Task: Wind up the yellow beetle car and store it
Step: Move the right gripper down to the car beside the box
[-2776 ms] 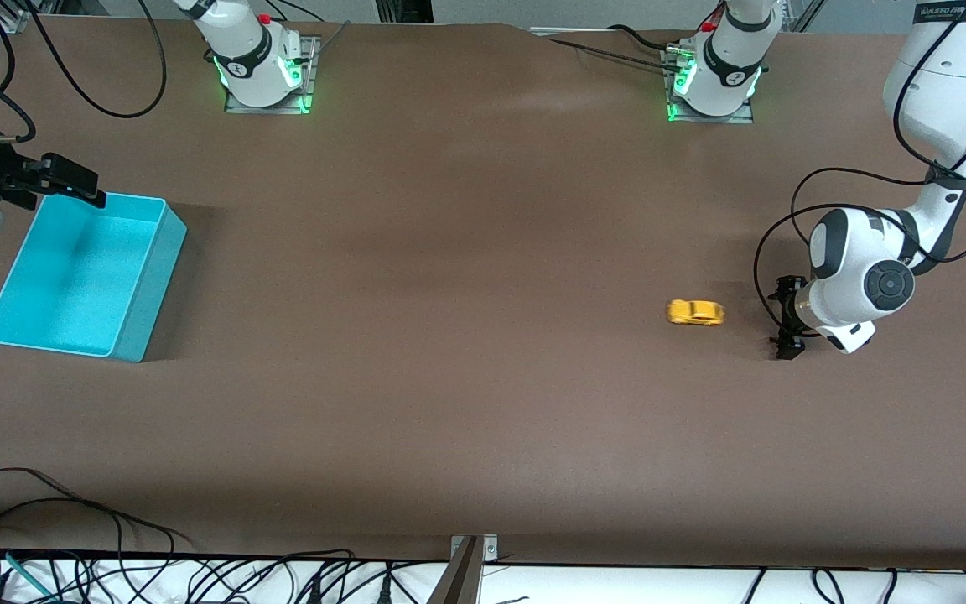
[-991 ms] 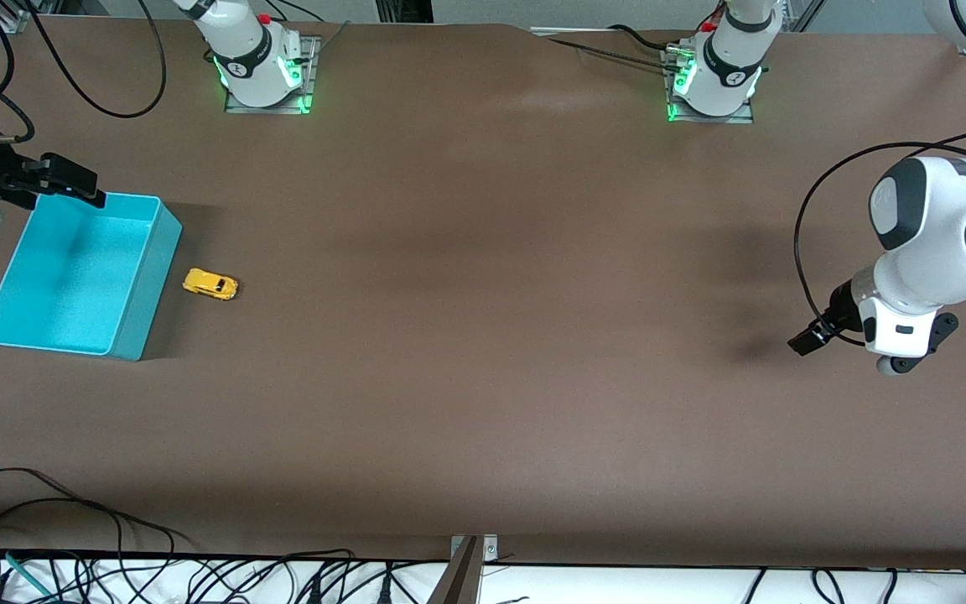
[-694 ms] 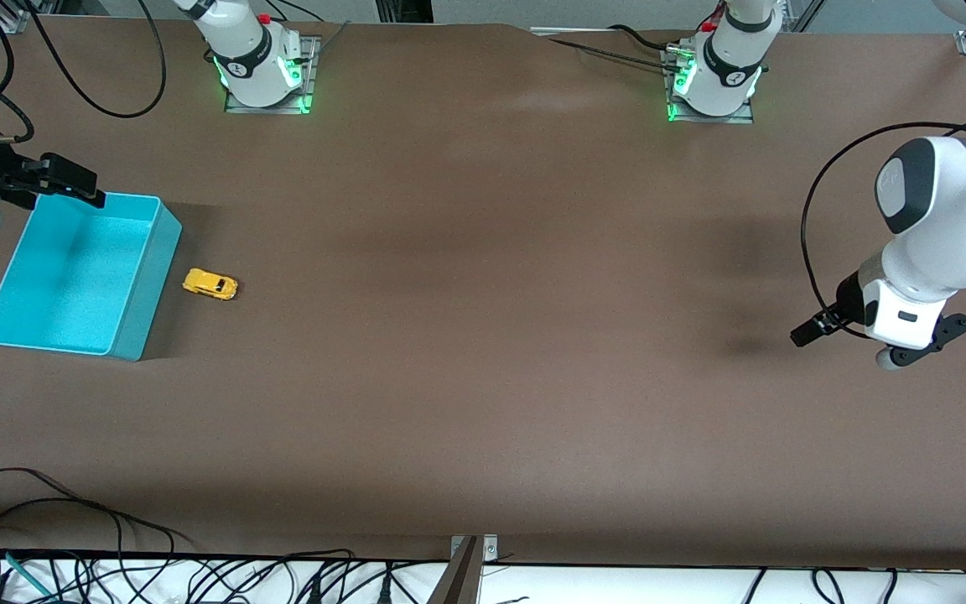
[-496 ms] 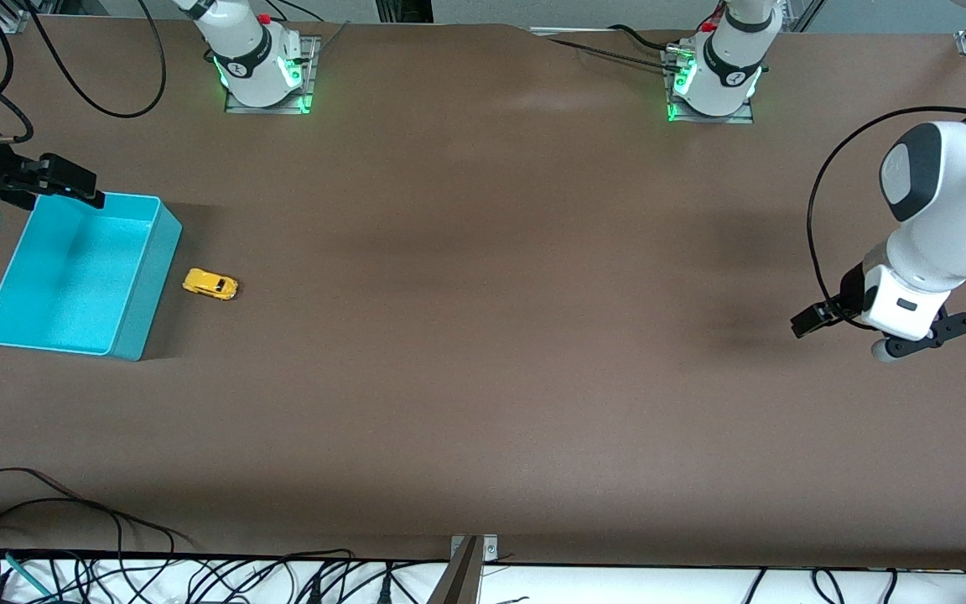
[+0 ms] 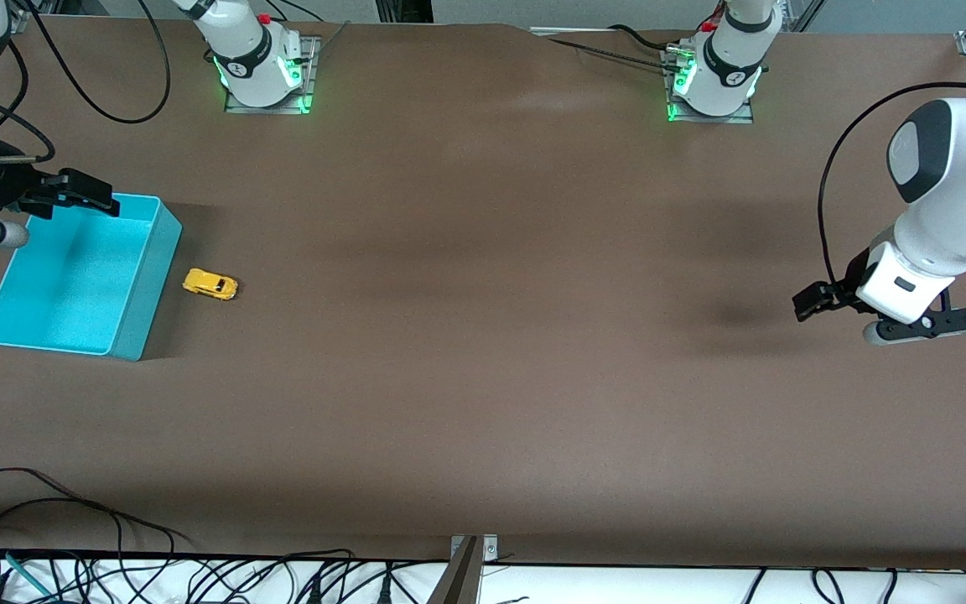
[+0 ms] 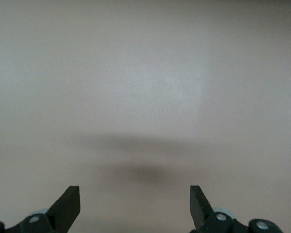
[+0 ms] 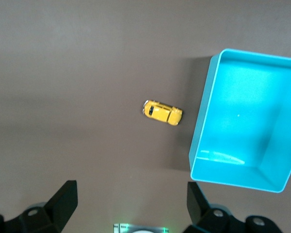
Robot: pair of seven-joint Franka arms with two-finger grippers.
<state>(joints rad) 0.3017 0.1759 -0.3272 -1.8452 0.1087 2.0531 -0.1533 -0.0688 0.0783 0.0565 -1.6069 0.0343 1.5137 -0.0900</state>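
The yellow beetle car (image 5: 210,284) stands on the brown table right beside the turquoise bin (image 5: 150,285), on the side toward the left arm's end, apart from it. In the right wrist view the car (image 7: 162,112) lies next to the bin (image 7: 200,131). My right gripper (image 5: 90,195) hangs open and empty over the bin's far corner; in its wrist view the right gripper (image 7: 131,201) has its jaws wide apart. My left gripper (image 5: 812,300) is open and empty, up over bare table at the left arm's end; its wrist view shows the left gripper (image 6: 134,206) over bare table.
The bin is empty inside. The two arm bases (image 5: 263,71) (image 5: 714,80) stand along the far edge. Cables (image 5: 72,537) lie off the table's near edge.
The car rolled from the left arm's end across to beside the bin, and has stood still for the last second. My left arm lifted and swung back. My right gripper shifted slightly over the bin.
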